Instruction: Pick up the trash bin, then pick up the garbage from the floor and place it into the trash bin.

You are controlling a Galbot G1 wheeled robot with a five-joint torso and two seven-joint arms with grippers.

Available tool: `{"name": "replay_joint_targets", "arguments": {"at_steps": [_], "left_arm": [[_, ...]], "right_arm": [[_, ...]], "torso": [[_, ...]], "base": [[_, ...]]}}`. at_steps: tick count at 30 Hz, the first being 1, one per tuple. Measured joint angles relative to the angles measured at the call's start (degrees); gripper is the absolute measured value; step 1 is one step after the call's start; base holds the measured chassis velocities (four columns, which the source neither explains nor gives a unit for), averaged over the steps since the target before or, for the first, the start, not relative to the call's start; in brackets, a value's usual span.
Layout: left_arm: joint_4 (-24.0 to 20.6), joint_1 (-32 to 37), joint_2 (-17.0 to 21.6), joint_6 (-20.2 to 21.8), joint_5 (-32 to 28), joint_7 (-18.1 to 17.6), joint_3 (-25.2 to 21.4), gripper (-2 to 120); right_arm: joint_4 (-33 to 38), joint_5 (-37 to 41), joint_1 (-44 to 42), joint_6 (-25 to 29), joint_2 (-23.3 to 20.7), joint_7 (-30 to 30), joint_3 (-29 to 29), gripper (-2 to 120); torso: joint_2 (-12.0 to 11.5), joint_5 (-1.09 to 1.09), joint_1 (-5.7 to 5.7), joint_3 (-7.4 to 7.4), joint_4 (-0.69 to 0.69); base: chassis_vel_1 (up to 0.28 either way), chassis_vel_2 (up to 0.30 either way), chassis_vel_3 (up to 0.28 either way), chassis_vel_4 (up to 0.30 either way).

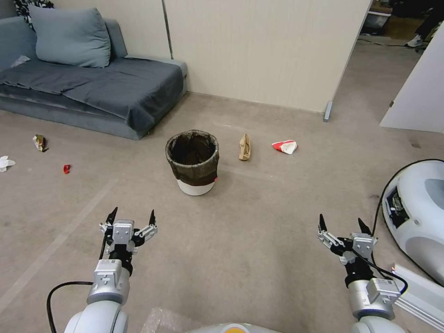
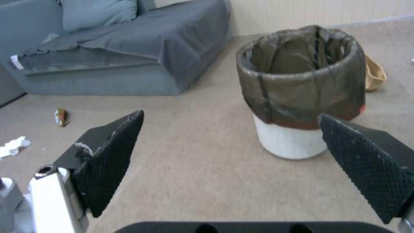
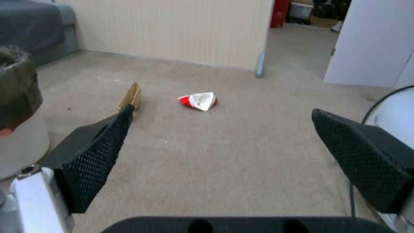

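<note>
A home living room, staged like a test space. A grey sofa [image 1: 92, 88] with a blue-grey cushion [image 1: 69, 37] stands against a pale panelled wall [image 1: 259, 46], far ahead and to the left of the left pincer [image 1: 132, 217]. Beige carpet [image 1: 240, 240] covers the floor. Well ahead of the right pincer [image 1: 342, 224], an opening past the wall's end leads to another room.

Beige carpet [image 1: 259, 240] covers the floor. A grey sofa [image 1: 106, 92] with a blue-grey cushion [image 1: 69, 37] stands against the cream panelled wall [image 1: 259, 46]. Beside the wall's end, an opening leads to another room.
</note>
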Motion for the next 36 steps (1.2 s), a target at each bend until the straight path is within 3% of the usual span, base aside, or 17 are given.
{"name": "replay_joint_targets", "arguments": {"at_steps": [36], "left_arm": [[-0.33, -0.06, 0.44, 0.19, -2.47, 0.12, -1.07, 100]], "right_arm": [[-0.37, -0.68, 0.0, 0.46, 0.0, -0.34, -0.29, 100]], "torso": [[0.0, 0.0, 0.0, -0.01, 0.0]], "base": [[-0.135, 0.129, 0.13, -0.131]]}}
